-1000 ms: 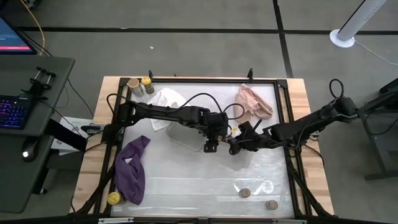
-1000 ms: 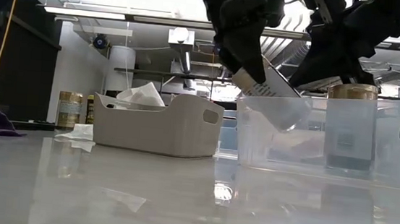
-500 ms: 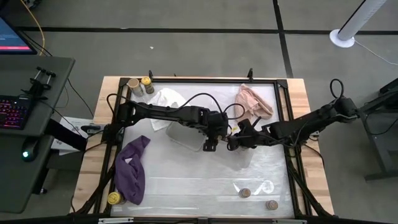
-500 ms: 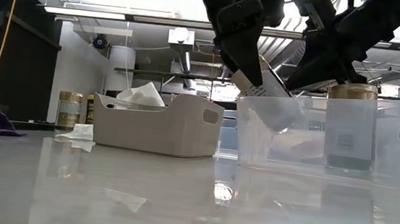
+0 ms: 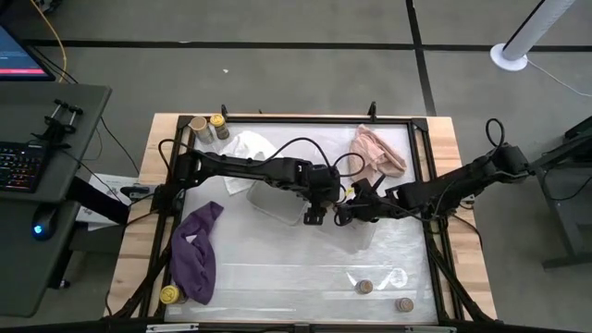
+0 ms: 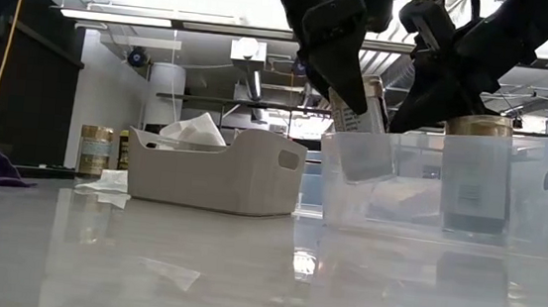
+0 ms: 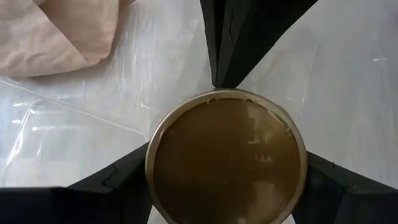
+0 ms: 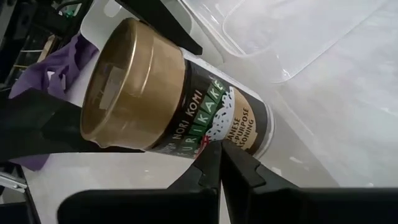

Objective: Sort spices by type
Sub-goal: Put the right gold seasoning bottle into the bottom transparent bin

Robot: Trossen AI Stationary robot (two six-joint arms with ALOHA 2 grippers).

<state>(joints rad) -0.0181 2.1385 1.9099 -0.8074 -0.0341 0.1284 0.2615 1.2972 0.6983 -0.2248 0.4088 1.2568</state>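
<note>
A spice jar (image 6: 359, 131) with a gold-tan lid (image 7: 227, 158) and a dark printed label (image 8: 211, 109) hangs tilted over the clear bin (image 5: 365, 236), its lower end inside. My left gripper (image 5: 317, 211) is part open around it. My right gripper (image 5: 340, 215) is shut, its tips against the jar. A second tan-topped jar (image 6: 476, 171) stands upright in the clear bin. Two jars (image 5: 199, 125) (image 5: 219, 123) stand at the far left corner. A yellow-lidded one (image 5: 168, 294) stands near left, and two tiny ones (image 5: 364, 287) (image 5: 403, 303) near right. My left gripper pinches the jar between its two fingers (image 7: 121, 183), one on each side just under the lid's rim (image 7: 151, 163). It comes slanting down from the table's left. The jar hangs tilted, lid up, its bottom end inside the clear bin and above the bin's floor. My right gripper touches the jar's labelled side (image 8: 219, 132) with the tips of its shut fingers (image 8: 210, 163), about halfway along the jar. The fingers come slanting down from the table's right.
A grey tub (image 5: 276, 199) stands just left of the clear bin (image 6: 539, 197). A white cloth (image 5: 245, 148) lies at the far left, a pink one (image 5: 375, 153) at the far right, a purple one (image 5: 199, 250) near left. Bare tabletop lies along the near edge.
The jar has tipped from a strong slant to more nearly upright in my left gripper's hold, its lower end swinging in under its lid inside the clear bin. My right gripper's shut tips have stayed against it.
</note>
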